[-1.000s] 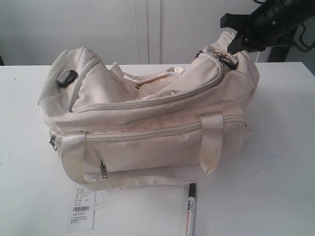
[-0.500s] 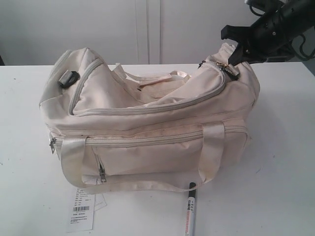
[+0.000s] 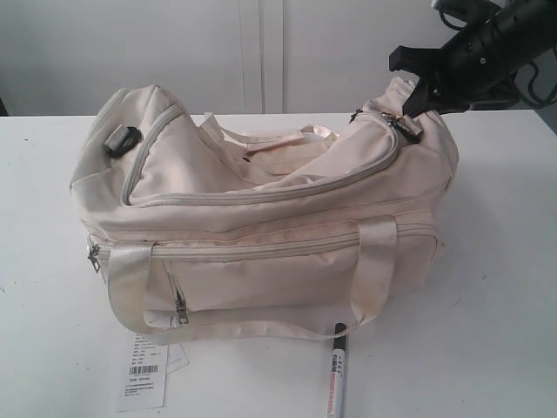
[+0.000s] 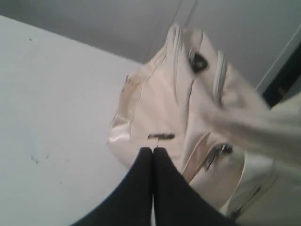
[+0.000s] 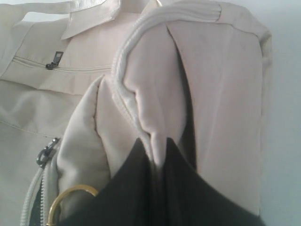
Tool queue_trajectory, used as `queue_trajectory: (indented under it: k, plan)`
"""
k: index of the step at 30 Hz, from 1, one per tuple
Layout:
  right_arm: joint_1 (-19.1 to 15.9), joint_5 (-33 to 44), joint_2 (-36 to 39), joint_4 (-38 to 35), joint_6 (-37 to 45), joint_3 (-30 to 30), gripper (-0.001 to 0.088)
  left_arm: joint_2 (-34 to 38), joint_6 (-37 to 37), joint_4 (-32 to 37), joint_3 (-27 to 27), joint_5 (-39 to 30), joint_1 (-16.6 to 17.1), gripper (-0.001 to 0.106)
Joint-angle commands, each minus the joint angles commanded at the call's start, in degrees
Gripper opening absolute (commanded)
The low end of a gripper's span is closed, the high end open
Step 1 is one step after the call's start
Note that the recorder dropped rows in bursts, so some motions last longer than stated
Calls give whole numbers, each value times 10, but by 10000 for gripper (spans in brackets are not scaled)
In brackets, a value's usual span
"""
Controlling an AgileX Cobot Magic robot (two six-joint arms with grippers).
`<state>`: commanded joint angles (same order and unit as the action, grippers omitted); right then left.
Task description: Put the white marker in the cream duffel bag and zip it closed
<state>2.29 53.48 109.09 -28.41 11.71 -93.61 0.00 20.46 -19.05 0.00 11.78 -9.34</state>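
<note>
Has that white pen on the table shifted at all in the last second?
No. The white marker lies just as before, at the same gap from the paper tag beside it.

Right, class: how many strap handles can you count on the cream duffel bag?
2. The front handle hangs down the cream duffel bag's near side; the rear handle lies across its top. More may be hidden behind.

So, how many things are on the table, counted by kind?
cream duffel bag: 1
white marker: 1
paper barcode tag: 1
Total: 3
</note>
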Motion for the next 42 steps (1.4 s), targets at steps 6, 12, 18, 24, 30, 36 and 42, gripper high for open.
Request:
queue_trajectory:
  k: [6,12,18,24,30,36,42]
  plan:
    - [0,0,1,0,0,0,0,54,65,152,-63,-22,0,0]
    - [0,1,1,0,0,0,0,195,48,246,-154,-125,0,0]
    - [0,2,1,0,0,0,0,327,-47,264,-248,-203,-8,0]
    - [0,2,1,0,0,0,0,438,-151,247,-331,-299,-71,0]
    - [0,2,1,0,0,0,0,508,-239,194,-387,-330,-133,0]
    - [0,2,1,0,0,0,0,558,-320,135,-439,-308,-208,0]
    - [0,2,1,0,0,0,0,630,-413,80,-516,-263,-289,0]
